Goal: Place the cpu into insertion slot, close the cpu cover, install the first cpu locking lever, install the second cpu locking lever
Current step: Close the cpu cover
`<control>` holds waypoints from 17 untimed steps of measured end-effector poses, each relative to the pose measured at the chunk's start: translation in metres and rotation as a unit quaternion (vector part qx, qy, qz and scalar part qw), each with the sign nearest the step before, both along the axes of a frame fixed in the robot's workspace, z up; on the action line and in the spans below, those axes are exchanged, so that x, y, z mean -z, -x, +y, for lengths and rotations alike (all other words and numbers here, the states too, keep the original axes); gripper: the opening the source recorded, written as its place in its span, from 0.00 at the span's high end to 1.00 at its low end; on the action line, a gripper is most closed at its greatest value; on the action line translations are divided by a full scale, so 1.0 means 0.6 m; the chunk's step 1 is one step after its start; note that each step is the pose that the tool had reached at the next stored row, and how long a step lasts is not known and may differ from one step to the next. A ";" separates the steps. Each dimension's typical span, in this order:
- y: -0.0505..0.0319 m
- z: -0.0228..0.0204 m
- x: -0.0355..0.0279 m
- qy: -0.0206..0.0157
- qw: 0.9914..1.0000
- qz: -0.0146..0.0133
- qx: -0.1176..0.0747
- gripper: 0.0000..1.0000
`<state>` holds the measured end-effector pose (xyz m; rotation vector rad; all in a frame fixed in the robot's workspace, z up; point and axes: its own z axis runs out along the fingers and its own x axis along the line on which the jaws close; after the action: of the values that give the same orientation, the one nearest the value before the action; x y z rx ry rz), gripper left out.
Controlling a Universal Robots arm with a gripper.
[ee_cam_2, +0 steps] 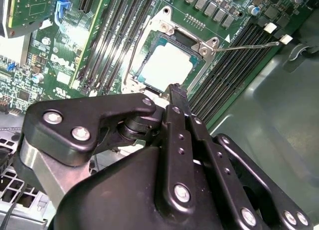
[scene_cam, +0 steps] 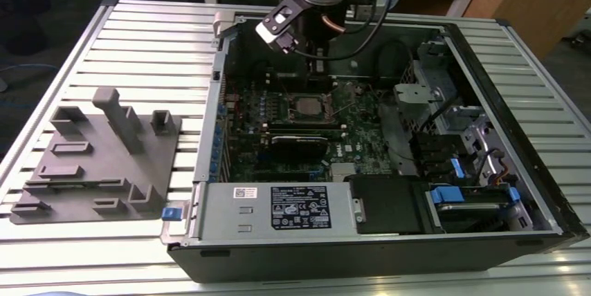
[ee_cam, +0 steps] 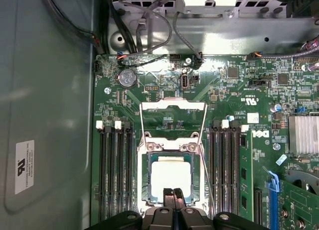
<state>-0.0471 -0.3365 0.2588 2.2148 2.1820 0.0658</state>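
Pincer (ee_cam: pixel 174 192) over flat silvery cpu (ee_cam: pixel 171 174)

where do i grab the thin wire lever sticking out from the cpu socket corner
Grip the locking lever near its free tip, by the white memory slot clips in the second wrist view, from above, pinching across the wire. It is a thin rod joined at a corner of the insertion slot, so the far end likely gives most leverage. The gripper, shut now, would have to open first.
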 end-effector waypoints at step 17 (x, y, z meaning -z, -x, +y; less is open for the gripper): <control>-0.044 0.0000 0.000 0.000 1.000 0.000 0.000 0.89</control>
<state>-0.0208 -0.3365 0.2587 2.2153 2.1819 0.0665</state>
